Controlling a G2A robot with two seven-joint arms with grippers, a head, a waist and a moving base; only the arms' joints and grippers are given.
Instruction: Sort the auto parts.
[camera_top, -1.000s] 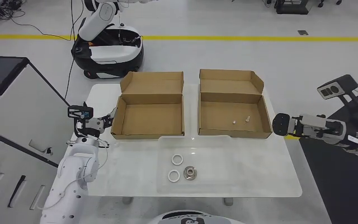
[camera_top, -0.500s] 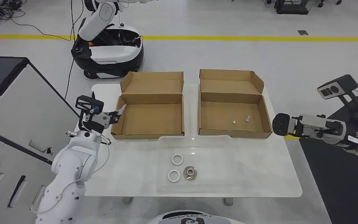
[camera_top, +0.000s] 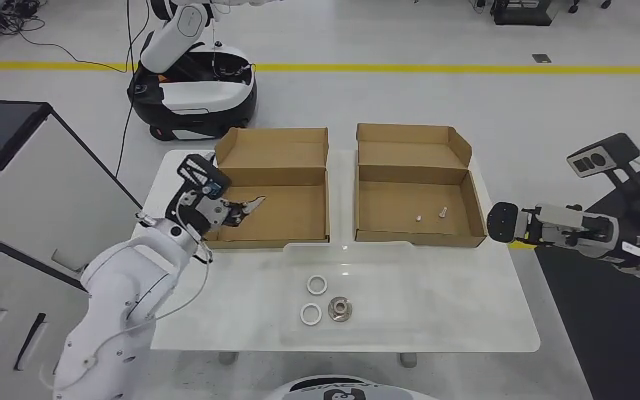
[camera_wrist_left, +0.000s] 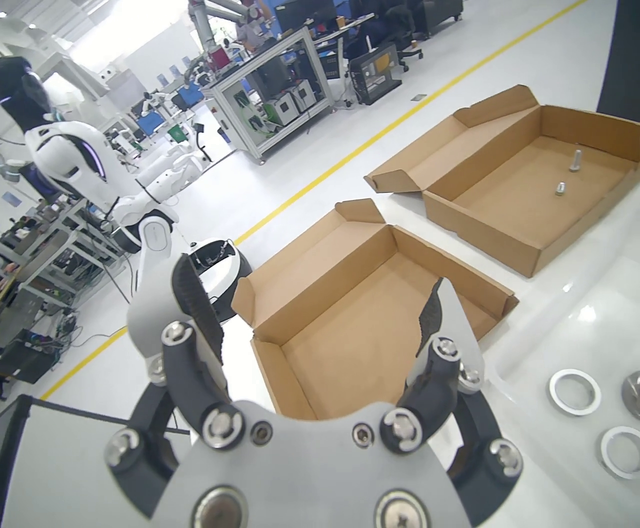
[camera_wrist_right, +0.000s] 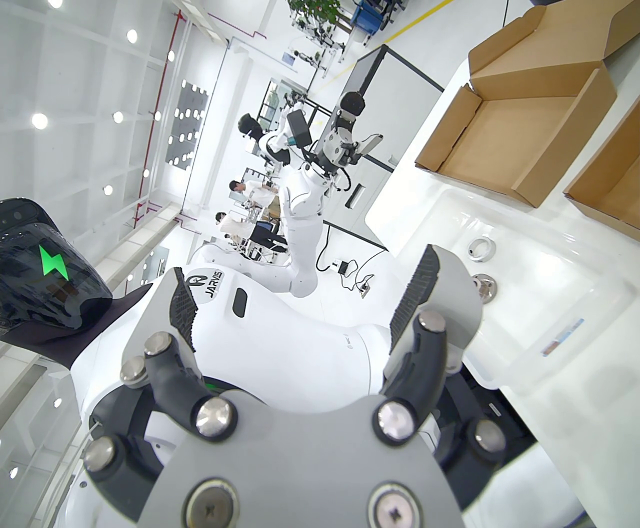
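Above the left box (camera_top: 290, 215), toward its left wall: left gripper (camera_top: 246, 208), spread open, empty. Off the table's (camera_top: 450, 310) right edge: right gripper (camera_wrist_right: 305, 270), likewise spread, empty. Near the front edge: two rings (camera_top: 317, 284), one flanged nut (camera_top: 340, 307). Inside the right box (camera_top: 385, 215): two bolts (camera_top: 440, 211).

Right hand (camera_wrist_right: 305, 272) spread empty, ring (camera_wrist_right: 481, 248) and flanged part (camera_wrist_right: 484, 286) on table (camera_wrist_right: 415, 200), cardboard box (camera_wrist_right: 500, 135) beyond

Narrow gap between left box (camera_top: 270, 241) and right box (camera_top: 420, 239); upright walls, rear flaps block sideways entry; tops open from above.
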